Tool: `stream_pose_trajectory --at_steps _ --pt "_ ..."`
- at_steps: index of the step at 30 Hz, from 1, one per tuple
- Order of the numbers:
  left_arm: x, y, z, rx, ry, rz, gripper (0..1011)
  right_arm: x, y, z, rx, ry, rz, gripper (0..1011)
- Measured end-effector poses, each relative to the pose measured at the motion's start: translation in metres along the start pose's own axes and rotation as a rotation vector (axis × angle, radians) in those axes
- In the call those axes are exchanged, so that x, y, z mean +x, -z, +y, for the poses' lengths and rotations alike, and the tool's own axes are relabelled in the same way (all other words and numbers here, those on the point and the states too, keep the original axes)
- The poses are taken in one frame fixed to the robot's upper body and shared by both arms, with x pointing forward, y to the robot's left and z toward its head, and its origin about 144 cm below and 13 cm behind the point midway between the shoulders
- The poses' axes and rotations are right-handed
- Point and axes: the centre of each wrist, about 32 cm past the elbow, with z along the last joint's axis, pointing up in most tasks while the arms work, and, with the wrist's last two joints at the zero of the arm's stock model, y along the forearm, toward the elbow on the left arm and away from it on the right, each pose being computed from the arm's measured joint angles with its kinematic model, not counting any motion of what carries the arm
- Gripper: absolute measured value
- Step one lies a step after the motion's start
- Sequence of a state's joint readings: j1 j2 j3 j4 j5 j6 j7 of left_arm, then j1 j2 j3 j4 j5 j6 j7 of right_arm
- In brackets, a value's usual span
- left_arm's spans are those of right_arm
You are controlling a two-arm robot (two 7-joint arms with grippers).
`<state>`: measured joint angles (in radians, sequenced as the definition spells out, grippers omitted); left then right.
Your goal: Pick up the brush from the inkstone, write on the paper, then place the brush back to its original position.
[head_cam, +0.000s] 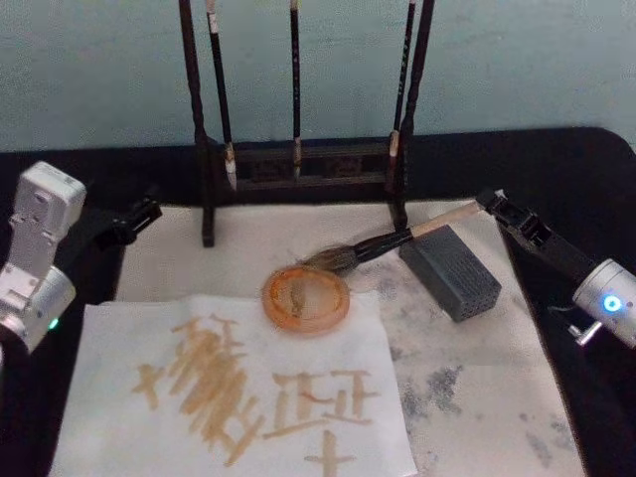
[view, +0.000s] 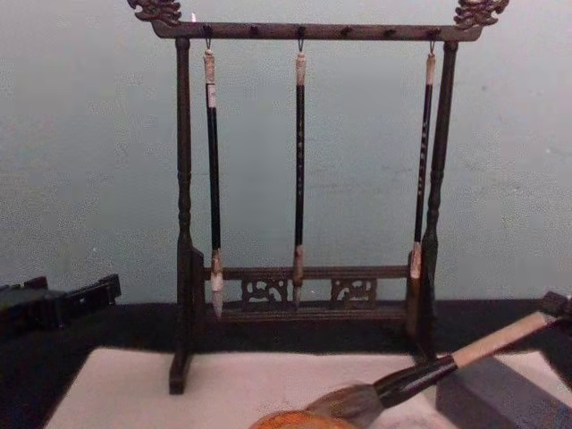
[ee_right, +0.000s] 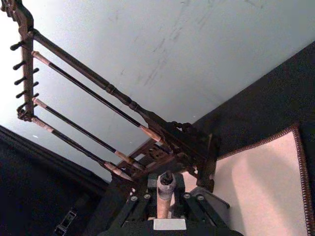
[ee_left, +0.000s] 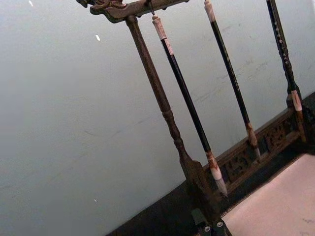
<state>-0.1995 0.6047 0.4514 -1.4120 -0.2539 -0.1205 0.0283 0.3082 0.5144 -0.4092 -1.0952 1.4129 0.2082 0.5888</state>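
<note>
Right arm under inspection. The right gripper (head_cam: 494,205) stands at the butt end of the large calligraphy brush (head_cam: 397,237), which has a thick pale tan wooden handle, a glossy black ferrule and a bushy grey-brown head. In the right wrist view the jaws sit either side of the handle's end, and I judge them closing on it. From the fingertips the brush slopes down and away, crossing the dark grey rectangular block (head_cam: 452,273) just below and ahead of the tool. Its bristles reach the far rim of the round orange dish (head_cam: 304,298), farther out along the same line. The paper (head_cam: 99,427), a flat white sheet, lies beyond the dish and off to the tool's left, nearer the robot, and carries tan strokes. I judge the pick-up of the brush in hand. To do it well, I would close the jaws firmly on the handle, then lift the brush off the block. That path should stay clear of the dark wooden rack (head_cam: 298,164) with three thin black brushes, just beside the tool. The right forearm runs in low from the outer side, at a marked angle to the handle. The left gripper (head_cam: 139,215) is parked well apart, past the rack's other post.
</note>
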Motion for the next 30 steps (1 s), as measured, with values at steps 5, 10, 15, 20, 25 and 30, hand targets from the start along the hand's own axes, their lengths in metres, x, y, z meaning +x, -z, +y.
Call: stream_pose_trajectory --at_steps 5,10,15,20,25,30 --pt "0.0000 0.0000 0.0000 0.000 0.000 0.000 1002 0.0000 0.0000 0.0000 0.000 0.000 0.000 172" --pt "0.0000 0.0000 0.0000 0.000 0.000 0.000 1002 0.0000 0.0000 0.0000 0.000 0.000 0.000 173" --pt "0.0000 0.0000 0.0000 0.000 0.000 0.000 1002 0.0000 0.0000 0.0000 0.000 0.000 0.000 173" --pt "0.0000 0.0000 0.0000 0.000 0.000 0.000 1002 0.0000 0.0000 0.0000 0.000 0.000 0.000 173" --pt "0.0000 0.0000 0.0000 0.000 0.000 0.000 1002 0.0001 0.0001 -0.0002 0.001 -0.001 0.001 173" --pt "0.0000 0.0000 0.0000 0.000 0.000 0.000 1002 0.0010 0.0000 -0.0035 0.025 -0.020 0.014 173"
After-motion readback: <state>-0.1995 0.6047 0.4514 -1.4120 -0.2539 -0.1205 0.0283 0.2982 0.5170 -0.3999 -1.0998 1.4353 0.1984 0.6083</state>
